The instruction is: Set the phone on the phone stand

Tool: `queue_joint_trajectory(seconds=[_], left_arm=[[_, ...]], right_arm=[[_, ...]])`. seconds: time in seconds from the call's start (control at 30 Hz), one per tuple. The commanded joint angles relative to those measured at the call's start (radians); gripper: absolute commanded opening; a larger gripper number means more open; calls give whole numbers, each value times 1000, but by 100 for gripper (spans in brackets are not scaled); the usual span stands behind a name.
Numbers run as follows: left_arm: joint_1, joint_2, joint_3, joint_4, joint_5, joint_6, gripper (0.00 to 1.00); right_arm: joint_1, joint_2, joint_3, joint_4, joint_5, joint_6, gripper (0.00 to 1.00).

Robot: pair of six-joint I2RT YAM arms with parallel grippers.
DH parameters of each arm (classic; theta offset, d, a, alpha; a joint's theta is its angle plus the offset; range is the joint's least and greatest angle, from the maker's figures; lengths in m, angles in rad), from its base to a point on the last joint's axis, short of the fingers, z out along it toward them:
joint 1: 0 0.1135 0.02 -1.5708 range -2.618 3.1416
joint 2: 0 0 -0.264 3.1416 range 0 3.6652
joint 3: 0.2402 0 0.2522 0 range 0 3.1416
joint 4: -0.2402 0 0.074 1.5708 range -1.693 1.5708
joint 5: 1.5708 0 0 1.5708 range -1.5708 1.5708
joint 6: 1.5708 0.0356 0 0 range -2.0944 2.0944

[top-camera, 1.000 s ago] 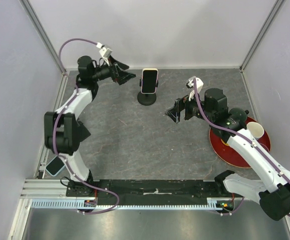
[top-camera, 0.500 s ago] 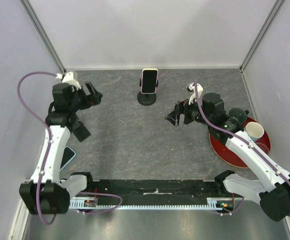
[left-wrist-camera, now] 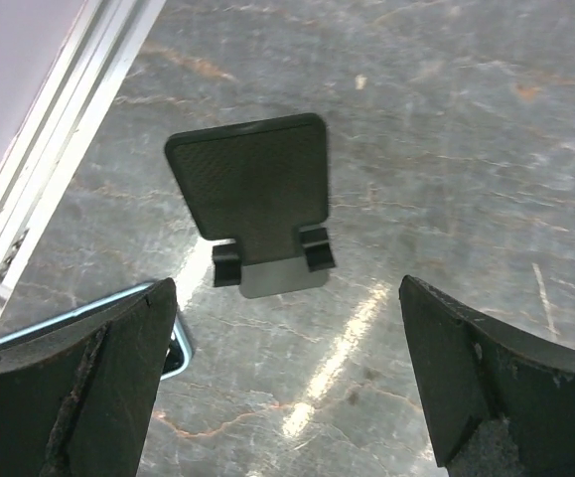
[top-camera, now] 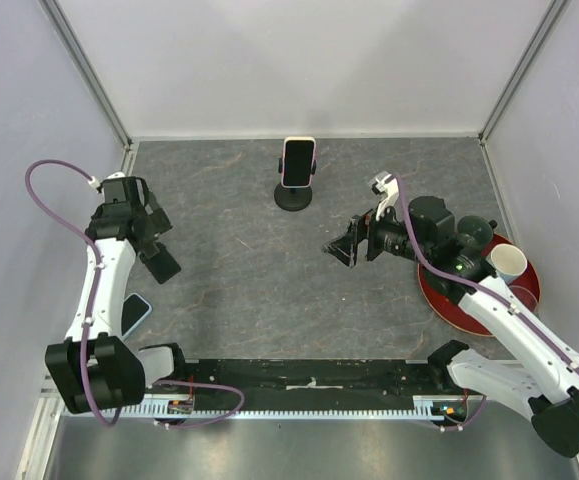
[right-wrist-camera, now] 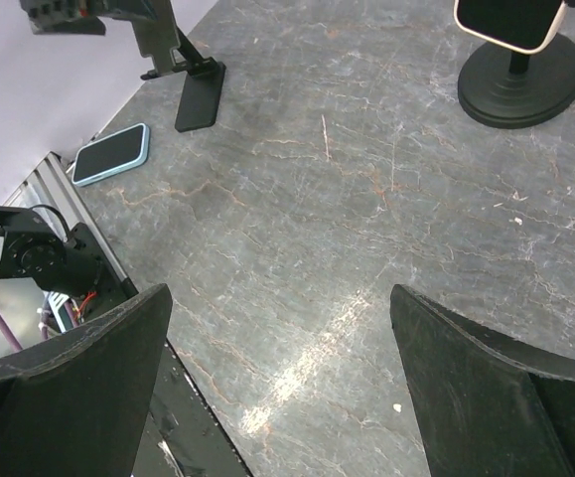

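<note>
Cream-edged phone (top-camera: 297, 161) sits unheld on stand (top-camera: 293, 197); my left tool (left-wrist-camera: 287, 388) withdrew released, right tool (right-wrist-camera: 282, 388) released too; placement looks done.

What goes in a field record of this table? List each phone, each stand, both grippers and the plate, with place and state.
mounted phone: upright, held in the round stand, back centre
folding stand: empty, left side
blue phone: flat on the table, near left, beside the folding stand
left gripper: open, above the folding stand, holding nothing
right gripper: open, over bare table, holding nothing
plate: red, right side, partly under the right arm
cup: white, on the plate
</note>
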Motion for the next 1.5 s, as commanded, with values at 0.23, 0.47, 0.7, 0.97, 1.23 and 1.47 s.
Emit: queue_joint_trajectory(seconds=[0.23,0.47,0.7,0.97,1.23,1.47], left_arm=[[68,159,-27,160,-106,-67,100],[73,228,-49,253,-95,-59,100],[73,253,-52,277,-69,-50,74],[51,209,-62,256,1,-30,3],[-221,29,-130,245,127,-20,2],[-404,87,-73,343,34,52,2]], right_arm=[[10,-68,13,-14,15,-17,98],[10,-70,10,-14,36,-31,98],[10,-70,5,-14,47,-36,98],[10,-62,2,-16,50,-31,98],[8,-44,-2,-16,90,-13,98],[8,-24,4,-16,87,-8,98]])
